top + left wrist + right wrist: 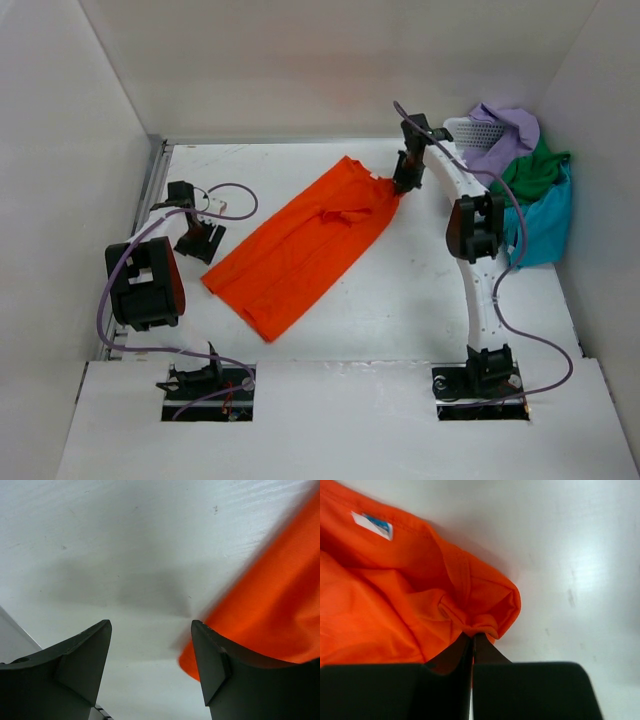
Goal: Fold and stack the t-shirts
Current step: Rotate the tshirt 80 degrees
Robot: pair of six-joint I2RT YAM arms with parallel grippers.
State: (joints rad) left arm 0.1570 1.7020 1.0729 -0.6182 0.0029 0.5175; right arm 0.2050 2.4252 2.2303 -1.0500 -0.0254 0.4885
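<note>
Right wrist view: the right gripper [472, 639] pinches an edge of the orange shirt [395, 595] — flat on the surface [400, 310], near the basket [478, 130]. The left gripper [151, 625] is spread. Next, probably — fold it over.

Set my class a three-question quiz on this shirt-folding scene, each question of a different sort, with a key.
1. True or false: the right gripper is shut on the orange t-shirt.
2. The left gripper is: A) open and empty; B) shut on cloth; C) out of view.
3. Name the colours of the t-shirts heaped at the mesh basket.
Key: 1 true. 2 A. 3 lavender t-shirt, green t-shirt, teal t-shirt.
</note>
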